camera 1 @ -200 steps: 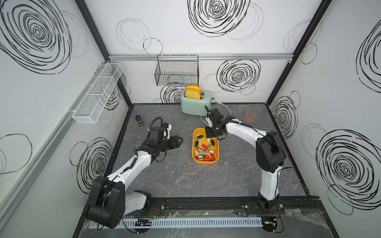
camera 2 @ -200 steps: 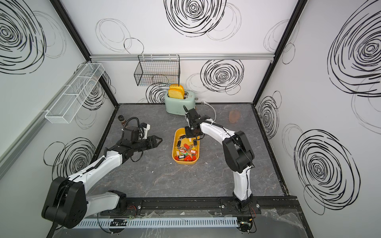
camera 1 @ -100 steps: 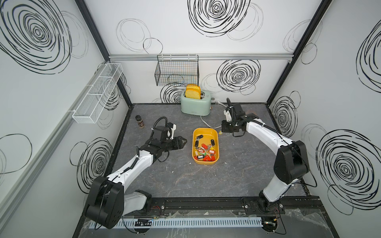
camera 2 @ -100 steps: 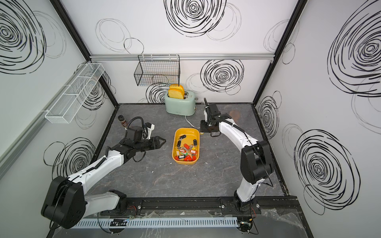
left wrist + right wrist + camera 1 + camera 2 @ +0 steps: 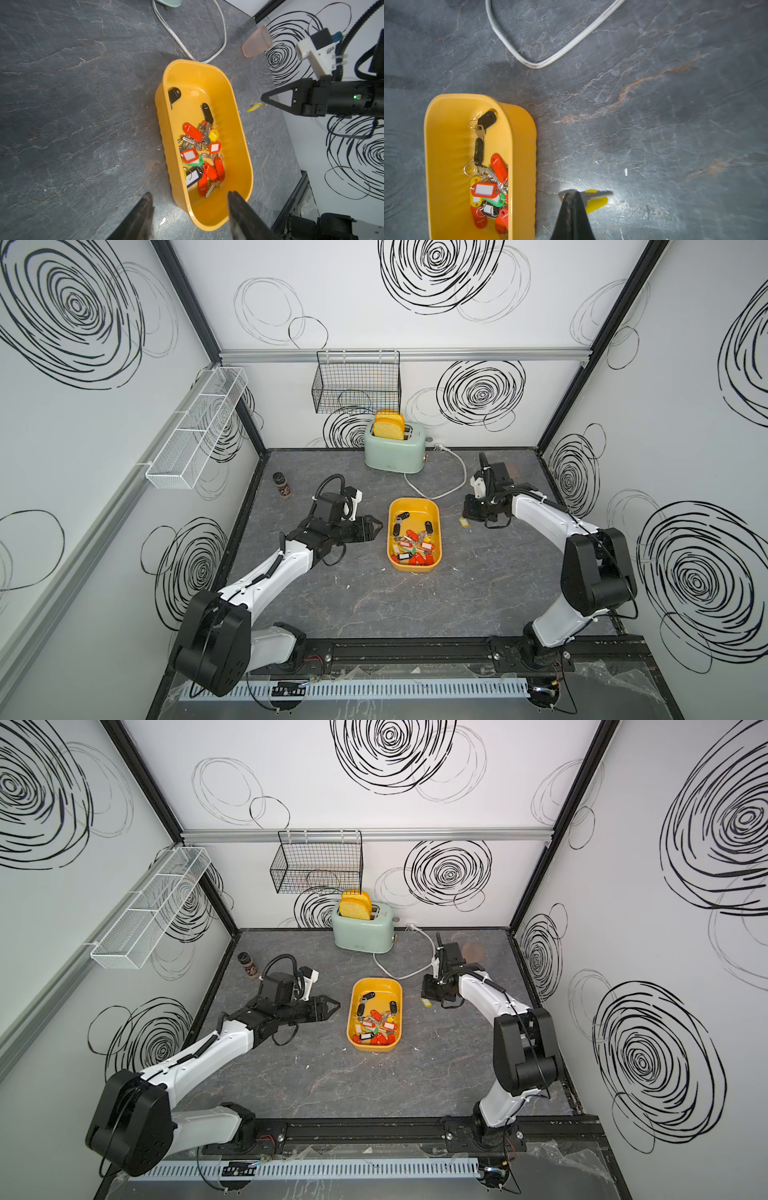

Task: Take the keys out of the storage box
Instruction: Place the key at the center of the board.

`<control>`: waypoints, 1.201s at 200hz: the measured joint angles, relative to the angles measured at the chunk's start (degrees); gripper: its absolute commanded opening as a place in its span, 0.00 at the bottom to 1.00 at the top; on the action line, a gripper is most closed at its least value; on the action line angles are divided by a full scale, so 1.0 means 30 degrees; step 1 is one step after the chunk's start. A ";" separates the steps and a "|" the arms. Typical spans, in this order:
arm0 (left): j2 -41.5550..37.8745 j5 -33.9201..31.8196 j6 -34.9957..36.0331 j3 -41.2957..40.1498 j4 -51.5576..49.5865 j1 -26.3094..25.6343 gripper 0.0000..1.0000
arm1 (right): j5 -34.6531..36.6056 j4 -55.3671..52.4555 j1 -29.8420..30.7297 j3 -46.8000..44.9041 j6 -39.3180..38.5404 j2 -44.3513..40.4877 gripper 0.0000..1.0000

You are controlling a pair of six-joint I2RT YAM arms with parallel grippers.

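Right of the storage box (image 5: pixel 415 569), one yellow-tagged key (image 5: pixel 464 522) is now pinched clear by the closed right gripper (image 5: pixel 466 517); the other keys (image 5: pixel 415 545) are left inside.

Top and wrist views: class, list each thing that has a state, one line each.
left tool: open, beside the box
right tool: shut on the yellow-tag key, outside the box
box: upright, keys inside
keys: heaped in the box
toaster: bread sticking up from a slot
jar: upright, lid on
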 measured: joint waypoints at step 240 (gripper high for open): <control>0.0117 -0.0146 0.0124 0.0000 -0.0015 -0.0036 0.62 | -0.1290 0.2667 -0.2280 -0.1953 0.0495 0.1967 0.32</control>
